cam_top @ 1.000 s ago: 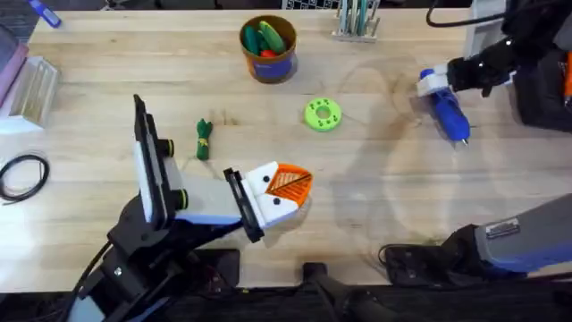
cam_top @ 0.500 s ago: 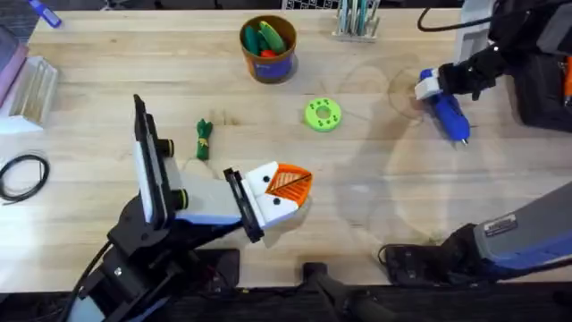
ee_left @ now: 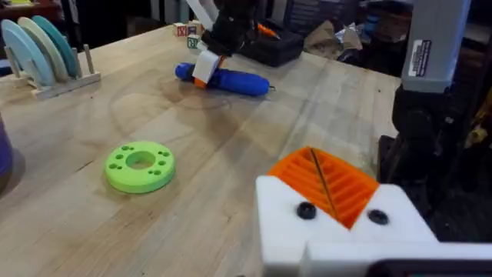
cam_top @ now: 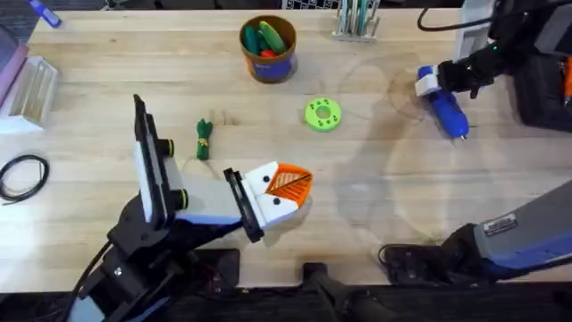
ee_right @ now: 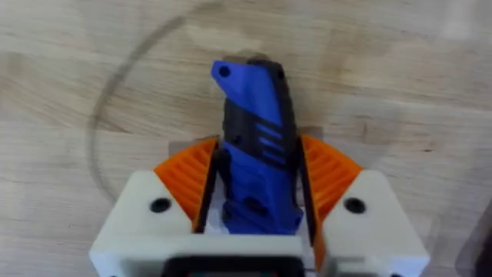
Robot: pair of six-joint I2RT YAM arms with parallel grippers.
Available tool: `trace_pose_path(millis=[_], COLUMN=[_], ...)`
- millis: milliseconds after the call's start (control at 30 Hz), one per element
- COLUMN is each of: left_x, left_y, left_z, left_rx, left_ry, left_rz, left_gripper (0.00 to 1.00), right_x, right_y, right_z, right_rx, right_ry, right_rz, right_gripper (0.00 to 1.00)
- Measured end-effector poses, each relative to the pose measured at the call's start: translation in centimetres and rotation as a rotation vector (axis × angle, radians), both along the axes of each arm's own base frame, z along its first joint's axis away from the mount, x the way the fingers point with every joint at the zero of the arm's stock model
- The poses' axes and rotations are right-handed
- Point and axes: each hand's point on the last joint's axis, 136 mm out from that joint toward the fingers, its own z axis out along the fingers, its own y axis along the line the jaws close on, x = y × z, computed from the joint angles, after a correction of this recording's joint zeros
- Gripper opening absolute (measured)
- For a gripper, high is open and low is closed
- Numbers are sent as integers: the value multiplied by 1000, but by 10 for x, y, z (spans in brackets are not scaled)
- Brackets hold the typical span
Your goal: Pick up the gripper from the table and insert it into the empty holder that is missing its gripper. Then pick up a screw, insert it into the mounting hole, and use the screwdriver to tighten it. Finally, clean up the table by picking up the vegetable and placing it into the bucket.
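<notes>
Far right on the surface [cam_top: 402,224], toward the back edge: the blue screwdriver [cam_top: 447,112], lying flat or nearly so, tip pointing toward the robot's side. Sits a shade farther back and farther left than a second ago, with the tip drawn back by about the same small amount. Pinched at its dark-banded rear end by the right pincer [ee_right: 256,165], orange ribbed pads pressed against both flanks of the body. Looks, then, like a grip just settled and a first nudge of the tool, not yet a clear lift; hard to tell whether the shaft touches the wood. Means the tightening step is likely starting, with the carry across to the mounting hole to come. Near the front middle, well apart from the tool: the left pincer [ee_left: 327,181], pressed together, orange tips meeting along a thin line, nothing between them, unmoved over the last second. Farther out, all untouched and in the same spots: the bright-green disc [cam_top: 323,114], the dark-green vegetable [cam_top: 204,139] lying on the wood, and the bucket [cam_top: 271,64] at the back, so cleanup remains undone.
</notes>
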Motion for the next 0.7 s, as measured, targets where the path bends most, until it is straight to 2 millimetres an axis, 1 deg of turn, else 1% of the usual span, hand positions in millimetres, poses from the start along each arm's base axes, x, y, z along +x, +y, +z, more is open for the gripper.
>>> trace_pose_path(millis=[133, 267, 333, 367, 400, 433, 467, 567, 600, 633, 700], left_x=[0, 0, 0, 0, 0, 0, 0, 0, 0, 0, 0], left_y=[0, 0, 0, 0, 0, 0, 0, 0, 0, 0, 0], left_z=[0, 0, 0, 0, 0, 0, 0, 0, 0, 0, 0], left_rx=[0, 0, 0, 0, 0, 0, 0, 0, 0, 0, 0], left_ry=[0, 0, 0, 0, 0, 0, 0, 0, 0, 0, 0], left_rz=[0, 0, 0, 0, 0, 0, 0, 0, 0, 0, 0], left_gripper=[18, 18, 18, 18, 18, 18, 18, 18, 18, 18, 18], right_x=[4, 7, 9, 10, 11, 11, 12, 12, 12, 12, 11], right_y=[0, 0, 0, 0, 0, 0, 1, 0, -1, -1, 0], right_z=[2, 3, 4, 4, 4, 5, 5, 5, 5, 6, 7], right_rx=[0, 2, 1, 1, 2, 1, 3, -7, -8, -3, -1], right_ry=[-18, -30, -41, -45, -47, -50, -52, -53, -53, -52, -43], right_rz=[3, 5, 5, 6, 7, 9, 9, 17, 16, 12, 15], right_gripper=[731, 745, 726, 691, 628, 518, 457, 105, 37, 18, 22])
